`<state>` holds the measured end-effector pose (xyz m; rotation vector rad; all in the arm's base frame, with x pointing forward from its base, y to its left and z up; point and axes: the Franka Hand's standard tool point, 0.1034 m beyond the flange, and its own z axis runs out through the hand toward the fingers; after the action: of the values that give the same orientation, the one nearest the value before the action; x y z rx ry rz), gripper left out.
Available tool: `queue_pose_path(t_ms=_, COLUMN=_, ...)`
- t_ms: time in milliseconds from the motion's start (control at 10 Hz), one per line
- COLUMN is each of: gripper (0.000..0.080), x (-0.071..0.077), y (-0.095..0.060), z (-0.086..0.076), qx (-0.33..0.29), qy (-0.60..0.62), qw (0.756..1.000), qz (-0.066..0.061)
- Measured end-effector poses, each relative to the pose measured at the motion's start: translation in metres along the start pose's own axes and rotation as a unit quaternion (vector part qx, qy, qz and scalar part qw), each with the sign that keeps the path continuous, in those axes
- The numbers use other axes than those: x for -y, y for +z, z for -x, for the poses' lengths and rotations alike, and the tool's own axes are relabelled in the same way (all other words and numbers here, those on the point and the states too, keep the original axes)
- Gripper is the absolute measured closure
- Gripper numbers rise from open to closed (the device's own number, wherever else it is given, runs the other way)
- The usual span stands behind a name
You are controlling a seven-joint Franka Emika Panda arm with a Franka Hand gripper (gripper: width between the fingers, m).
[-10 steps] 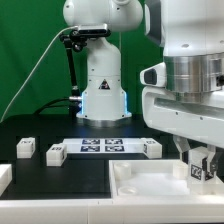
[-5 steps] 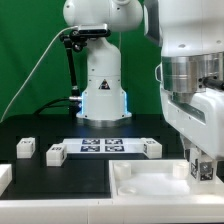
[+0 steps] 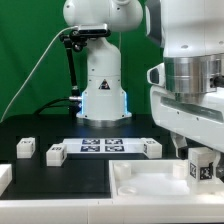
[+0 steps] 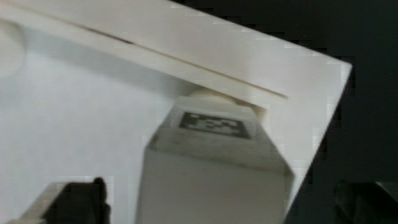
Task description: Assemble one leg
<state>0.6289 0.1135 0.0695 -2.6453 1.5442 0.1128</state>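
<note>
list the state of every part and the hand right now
hand: open around a leg, at a corner of the large white piece
released leg: upright, tag facing the exterior camera
large white piece: flat on the table
three loose legs: resting on the table, untouched
marker board: flat on the table

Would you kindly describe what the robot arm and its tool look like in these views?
The arm is glossy white, built of rounded segments, with a ribbed silver-grey ring above the wrist. Below it sits a white boxy housing. The tool has dark fingers, black in the wrist view. A black cable connector is visible at the side of the ring; no markings on the arm itself are discernible.
</note>
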Motion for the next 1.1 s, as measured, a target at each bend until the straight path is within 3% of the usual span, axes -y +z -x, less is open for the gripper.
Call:
queue_pose_path(t_ms=400, gripper=0.0151, x=0.0026, y=0.0011, z=0.0037, qx=-0.015, qy=-0.220, qw=0.975, qz=0.007)
queue_pose_path(t_ms=800, gripper=0.0151, x=0.0030, y=0.0009, z=0.0076, qx=-0.026, qy=-0.430, qw=0.902, qz=0.034)
queue_pose_path(t_ms=1000, gripper=0.0151, x=0.0009, y=0.0005, z=0.0028, qx=-0.023, qy=-0.509, qw=0.860, qz=0.037)
queue_pose_path(t_ms=1100, gripper=0.0177, x=0.0007, y=0.0006, z=0.0026, qx=-0.022, qy=-0.518, qw=0.854, qz=0.037)
